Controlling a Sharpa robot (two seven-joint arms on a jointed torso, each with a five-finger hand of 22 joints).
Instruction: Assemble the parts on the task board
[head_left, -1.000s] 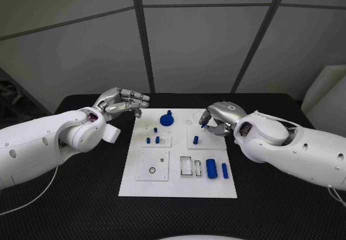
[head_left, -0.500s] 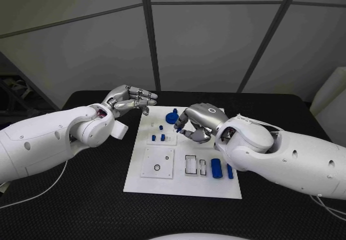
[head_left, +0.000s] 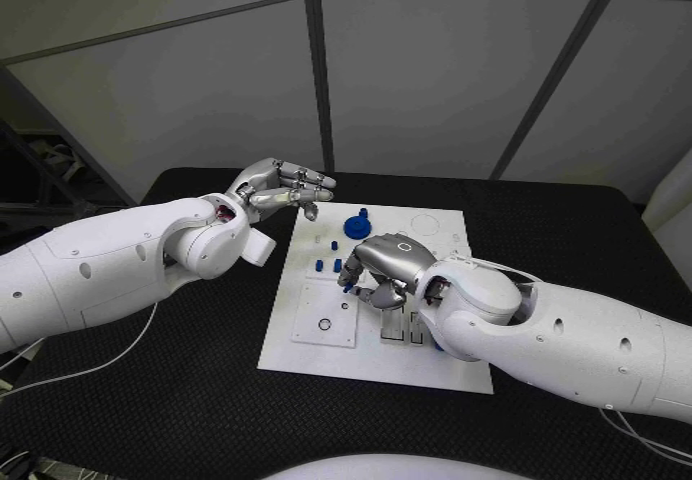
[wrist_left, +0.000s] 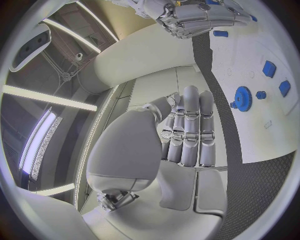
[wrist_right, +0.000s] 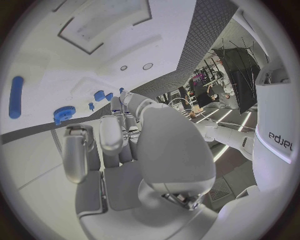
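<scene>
We see the task board (head_left: 325, 352) lying in the middle of the black table (head_left: 173, 400). Our left hand (head_left: 281, 188) hovers just off the board's ten o'clock corner, above the table; its fingers are curled in side by side and hold nothing. The left wrist view shows those fingers (wrist_left: 190, 130) pressed together over the dark mat beside the board's edge.

Our right hand (head_left: 382, 268) sits low over the centre of the board, knuckles up, fingers bent down toward the surface. They pinch a small blue peg against the thumb.

A blue gear-shaped part (head_left: 356, 227) stands toward twelve o'clock on the board. Small blue pegs (head_left: 327, 266) stand at nine o'clock of the right hand, close beside it. A square white inset with a small ring (head_left: 327, 324) lies at seven o'clock of that hand.
</scene>
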